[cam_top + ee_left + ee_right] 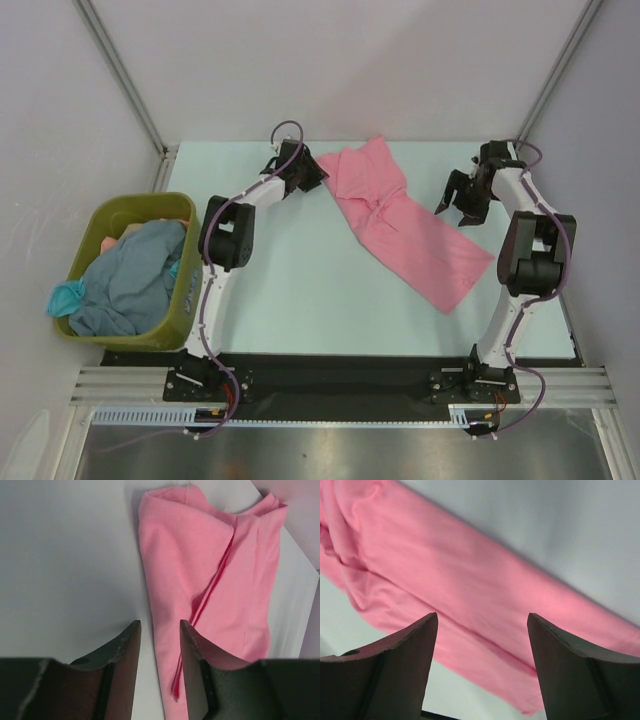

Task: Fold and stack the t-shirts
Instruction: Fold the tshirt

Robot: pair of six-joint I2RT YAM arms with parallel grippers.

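The pink t-shirt [410, 225] lies on the pale green surface [290, 290], in the far half and to the right of the middle. It is a long, narrow shape that runs slantwise, from the far edge down toward the right arm. It is not flat everywhere: near its middle the cloth is gathered into a twist of wrinkles, and the far part spreads wider than the near part. The left claw [310, 178] is at the far left corner of this shirt, touching its edge or just beside it; from above I cannot tell which. In the left wrist view its two dark fingers [125, 655] stand a little apart, with a narrow gap between them. Bare surface shows in that gap, and the folded edge of the shirt runs down next to the right-hand finger. Nothing is pinched between them, as far as I can see. The right claw [458, 208] is just beside the right edge of the shirt. Its fingers [405, 650] are spread wide. In its wrist view the pink cloth crosses the wide gap below them, and they hold nothing. At the left side, beside the left arm, stands an olive-green bin [183, 300]. Inside it lies a crumpled grey-blue t-shirt [130, 280], and a piece of teal cloth [65, 297] hangs over the near left rim.
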